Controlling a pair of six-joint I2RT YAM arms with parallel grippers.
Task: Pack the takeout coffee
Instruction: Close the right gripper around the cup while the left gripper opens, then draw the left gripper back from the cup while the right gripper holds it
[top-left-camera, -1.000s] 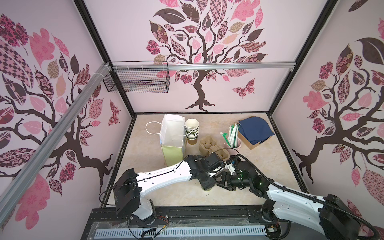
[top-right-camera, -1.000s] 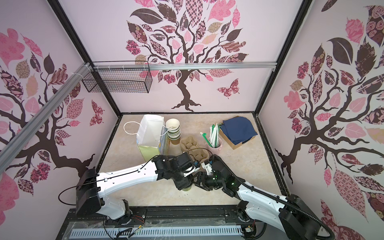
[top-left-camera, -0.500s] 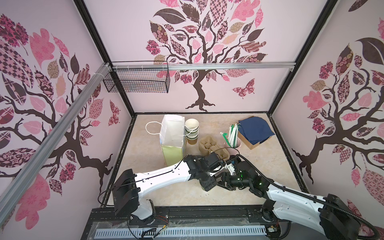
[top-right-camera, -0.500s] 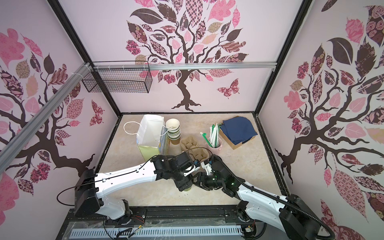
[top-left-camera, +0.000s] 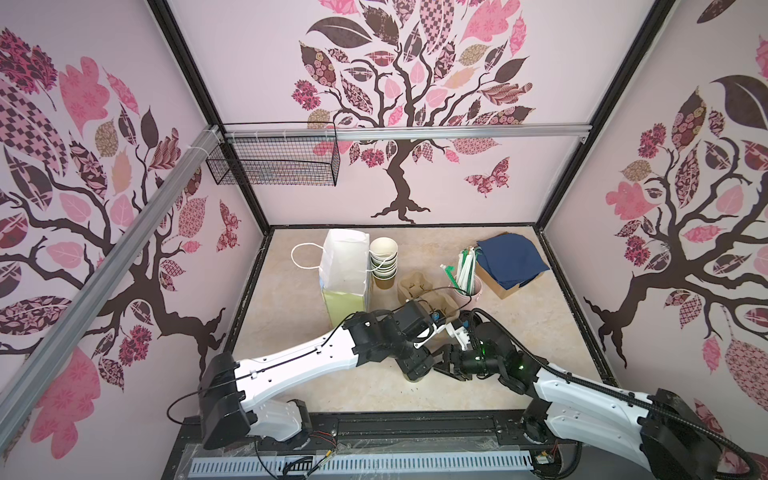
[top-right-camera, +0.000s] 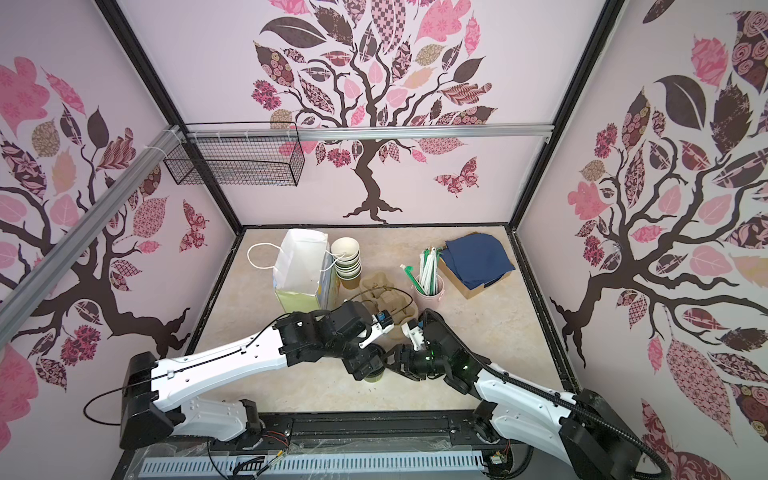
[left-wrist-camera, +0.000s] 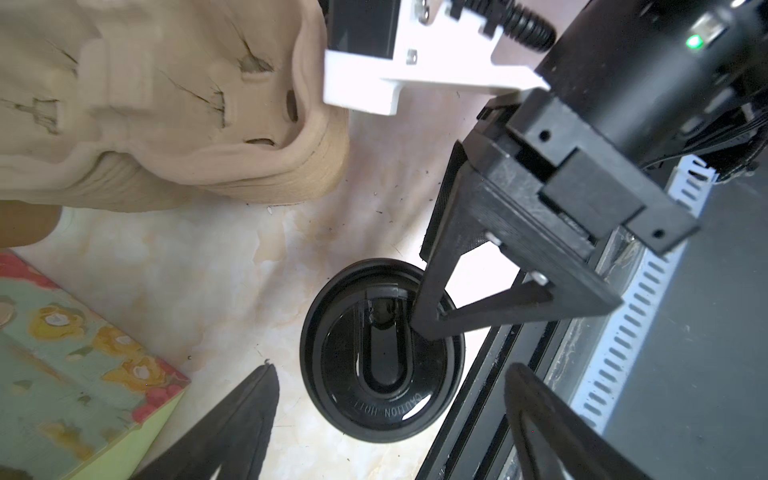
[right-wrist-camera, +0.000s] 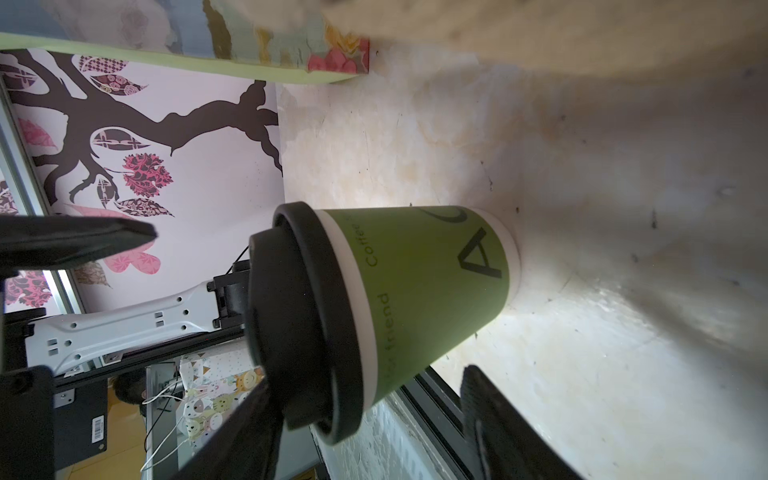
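**Both arms meet by the front edge of the table (top-left-camera: 291, 332), fingers apart**

The left arm (top-left-camera: 299, 365) reaches in from its base off the left end of the front edge toward the middle. Its wrist is bent so that the left gripper (top-left-camera: 417, 371) points down at a slant. In the left wrist view its fingers (left-wrist-camera: 245, 415) stand wide apart with nothing clamped between them.

The right arm (top-left-camera: 582, 395) comes in low from its base off the right end of the front edge, forearm stretched toward the left gripper. The right gripper (top-left-camera: 442, 368) lies lower, just beside the left one. It is rolled so that one finger sits higher than the other. Its fingers (left-wrist-camera: 478, 316) are spread too, and the upper fingertip lies below the left gripper.
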